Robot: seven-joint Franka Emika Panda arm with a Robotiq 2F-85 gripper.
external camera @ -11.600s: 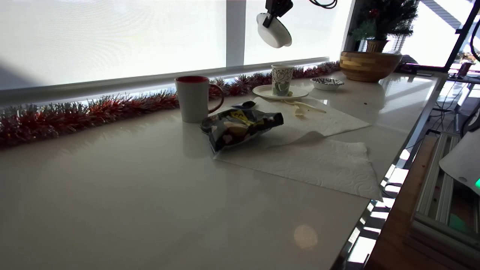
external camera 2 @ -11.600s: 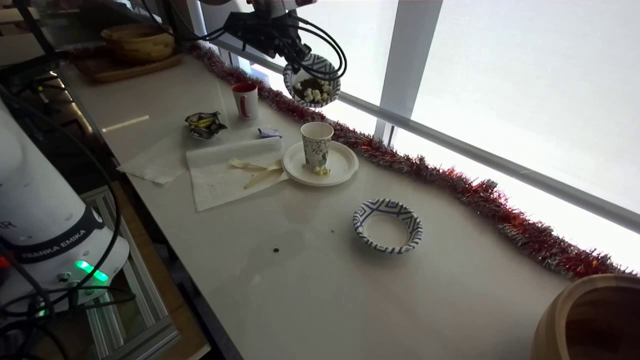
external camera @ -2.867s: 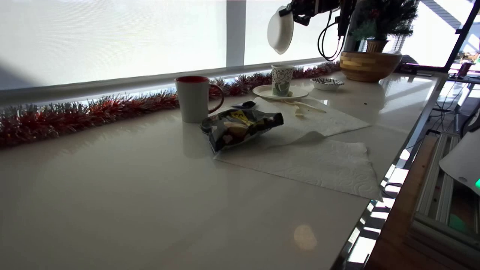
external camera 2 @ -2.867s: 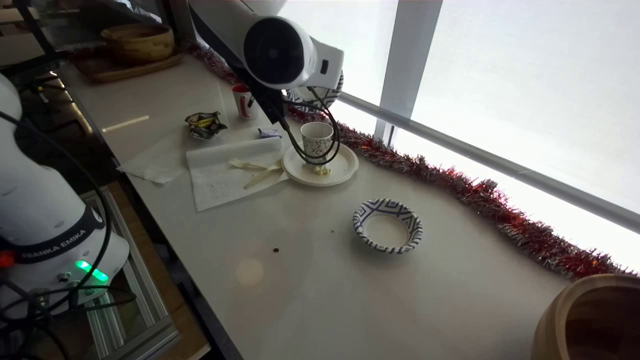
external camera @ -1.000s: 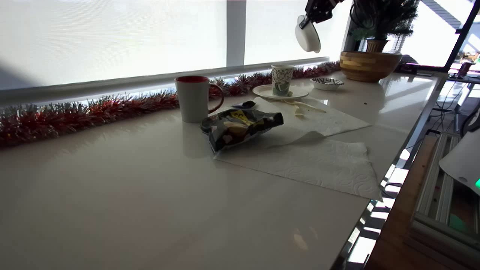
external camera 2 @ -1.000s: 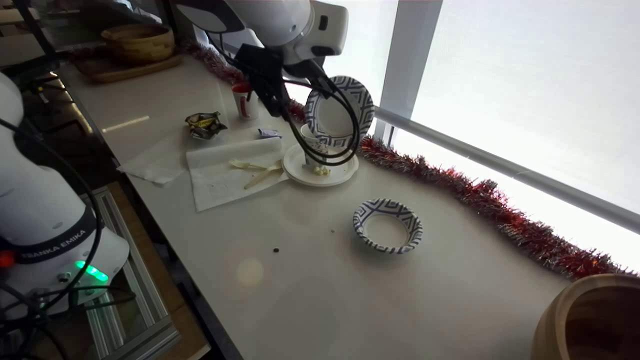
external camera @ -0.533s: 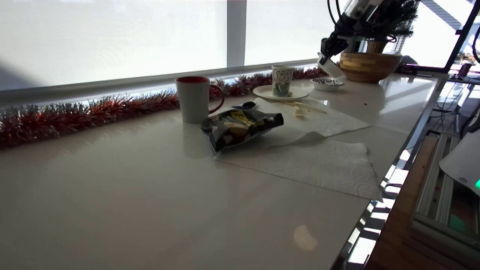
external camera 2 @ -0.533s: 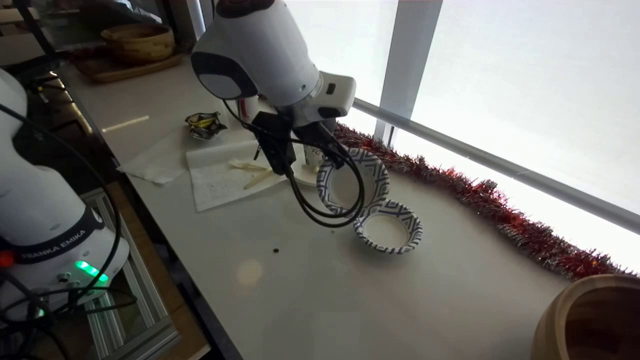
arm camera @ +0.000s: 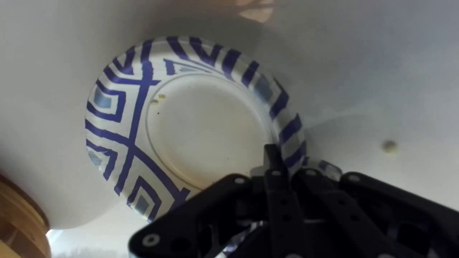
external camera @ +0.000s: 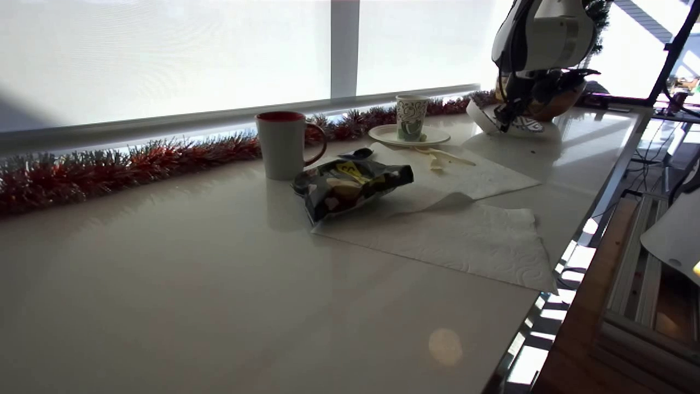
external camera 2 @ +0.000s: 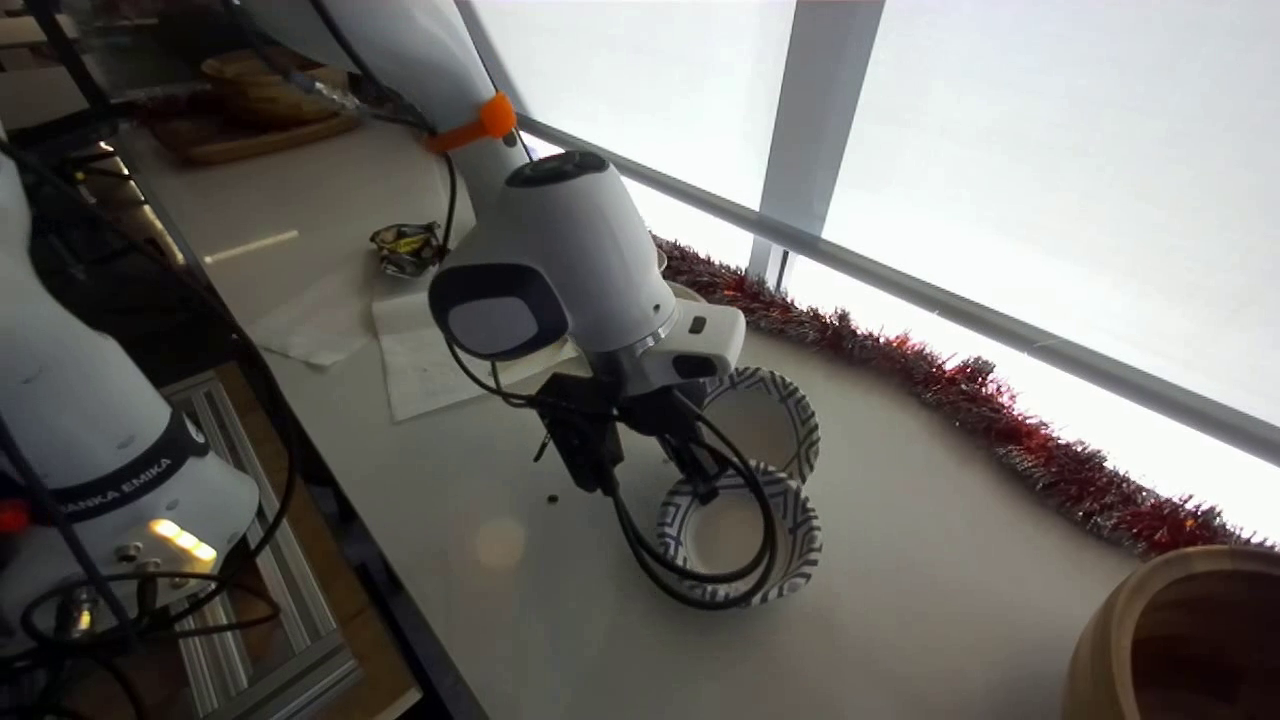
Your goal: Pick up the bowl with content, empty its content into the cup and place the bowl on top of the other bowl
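My gripper (external camera 2: 705,482) is low at the table. In the wrist view the gripper (arm camera: 289,163) is shut on the rim of the bowl (arm camera: 208,125), one finger inside it. This blue-and-white bowl (external camera 2: 722,530) holds only a few crumbs. The other bowl (external camera 2: 755,425) is tilted beside it, its far side raised. The held bowl overlaps its near rim; a strip of the other bowl (arm camera: 329,170) shows behind the fingers. Whether the held bowl touches the table is unclear. The cup (external camera: 411,117) stands upright on a plate (external camera: 380,133); its inside is not visible.
A wooden bowl (external camera 2: 1105,640) stands near the held bowl. A red-inside mug (external camera: 280,145), a dark snack bag (external camera: 350,186), paper towels (external camera: 465,241) and plastic cutlery (external camera: 445,156) lie farther along. Tinsel (external camera 2: 900,365) runs along the window.
The bowl held popcorn earlier and is now nearly empty. My gripper has lowered it past the cup to the other bowl, which has shifted and tipped. The base light turned from green to yellow.
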